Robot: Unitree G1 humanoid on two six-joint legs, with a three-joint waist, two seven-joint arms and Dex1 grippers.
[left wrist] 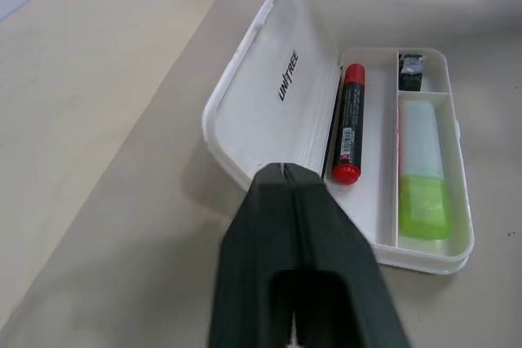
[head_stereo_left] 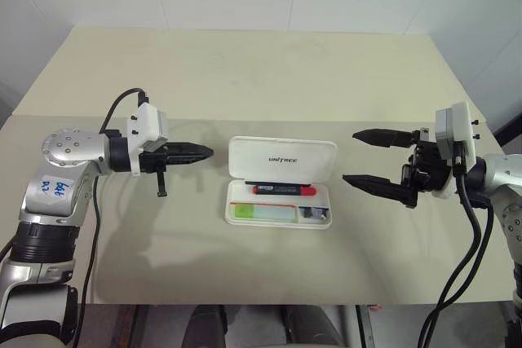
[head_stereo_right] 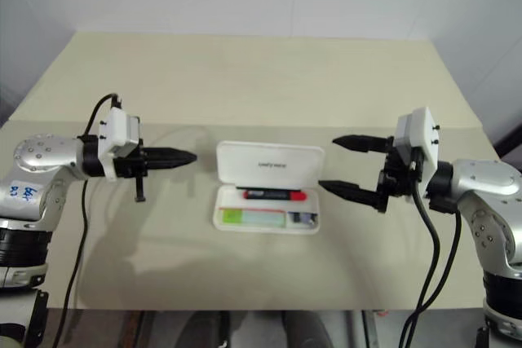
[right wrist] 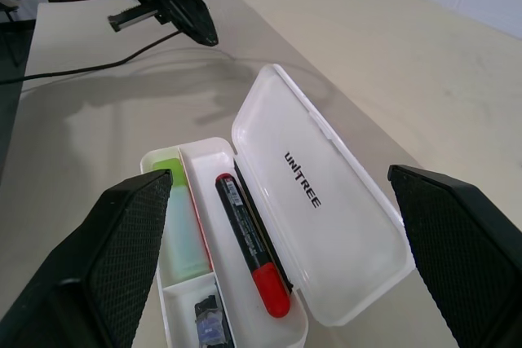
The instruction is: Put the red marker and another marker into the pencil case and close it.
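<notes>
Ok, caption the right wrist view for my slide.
Open case holding red marker and green marker, lid still up, between the open right end effector fingers.

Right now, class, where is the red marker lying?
The red marker lies inside the open pencil case at the table's middle, in the long compartment beside the raised lid, with the pale green marker in the compartment nearer the robot.

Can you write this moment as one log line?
red marker, green marker: in pencil case | lid: open | left gripper: shut | right gripper: open
</notes>
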